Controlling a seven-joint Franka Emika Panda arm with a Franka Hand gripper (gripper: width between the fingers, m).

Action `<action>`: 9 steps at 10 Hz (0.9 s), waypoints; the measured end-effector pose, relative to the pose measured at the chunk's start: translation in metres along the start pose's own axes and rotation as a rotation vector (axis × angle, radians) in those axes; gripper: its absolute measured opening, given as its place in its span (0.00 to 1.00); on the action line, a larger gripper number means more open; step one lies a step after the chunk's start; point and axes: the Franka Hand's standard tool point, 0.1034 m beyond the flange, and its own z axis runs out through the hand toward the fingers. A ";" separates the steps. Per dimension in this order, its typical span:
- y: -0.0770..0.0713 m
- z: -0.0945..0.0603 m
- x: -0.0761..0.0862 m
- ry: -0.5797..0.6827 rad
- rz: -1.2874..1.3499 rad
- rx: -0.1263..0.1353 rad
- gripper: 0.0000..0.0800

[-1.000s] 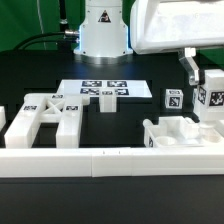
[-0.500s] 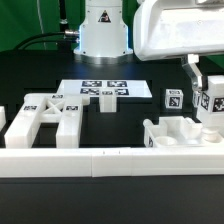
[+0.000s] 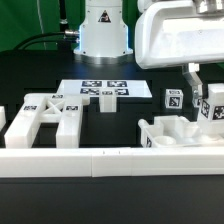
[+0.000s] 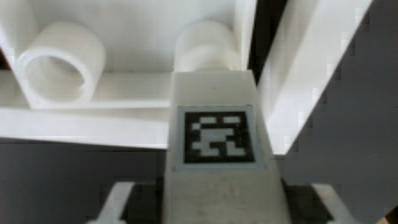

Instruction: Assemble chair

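Chair post (image 4: 217, 130) between end effector (image 4: 219, 205) fingers (image 4: 132, 206), both views

My black desk (image 3: 125, 122) carries the marker board (image 3: 103, 91) toward its far edge, the X-braced frame (image 3: 45, 118) at the exterior view's left, the seat slab (image 3: 170, 136) and a short post (image 3: 173, 100) at its right, and a long white rail (image 3: 100, 162) along the near side.

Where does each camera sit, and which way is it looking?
Exterior view: off the arm, low behind the long rail, looking across the table toward the robot's base; the arm and gripper show at the exterior view's right.
Wrist view: on the wrist, looking along the gripper at the tagged post it holds, with the seat slab beyond; only finger edges show.
Both views show the tagged post and seat slab.
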 end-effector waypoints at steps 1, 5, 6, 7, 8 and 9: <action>-0.002 0.002 -0.002 0.011 -0.003 -0.001 0.36; -0.002 0.002 -0.003 0.044 -0.005 -0.004 0.63; -0.002 0.002 -0.003 0.044 -0.005 -0.004 0.63; -0.002 0.001 -0.002 0.044 -0.005 -0.004 0.75; -0.002 -0.001 0.000 0.043 -0.004 -0.004 0.80; 0.000 -0.003 0.002 0.042 -0.008 -0.005 0.81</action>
